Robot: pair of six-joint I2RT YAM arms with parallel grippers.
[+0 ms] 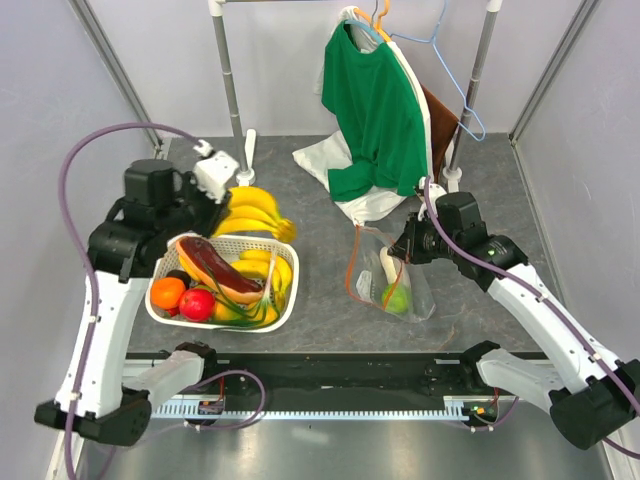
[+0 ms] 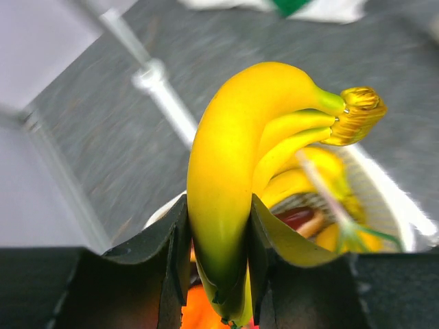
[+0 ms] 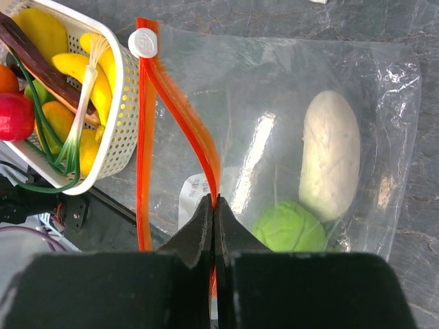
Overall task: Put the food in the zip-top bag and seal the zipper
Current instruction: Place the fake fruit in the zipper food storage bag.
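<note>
The bananas [image 2: 233,171] sit clamped in the left pincer [image 2: 218,226], above the basket [image 2: 401,209], while the right pincer [image 3: 214,205] is closed on the zipper [image 3: 180,103] of the bag [image 3: 274,89] (radish [image 3: 331,154] and lime [image 3: 289,227] inside, ahead and right of its tips), which rests on the desk [image 3: 288,20].

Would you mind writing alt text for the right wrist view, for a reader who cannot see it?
The right gripper is shut on the orange-red zipper of a clear zip-top bag on a grey table, with a white radish and a green lime inside it. A white basket of bananas and other toy food stands at the left.
</note>
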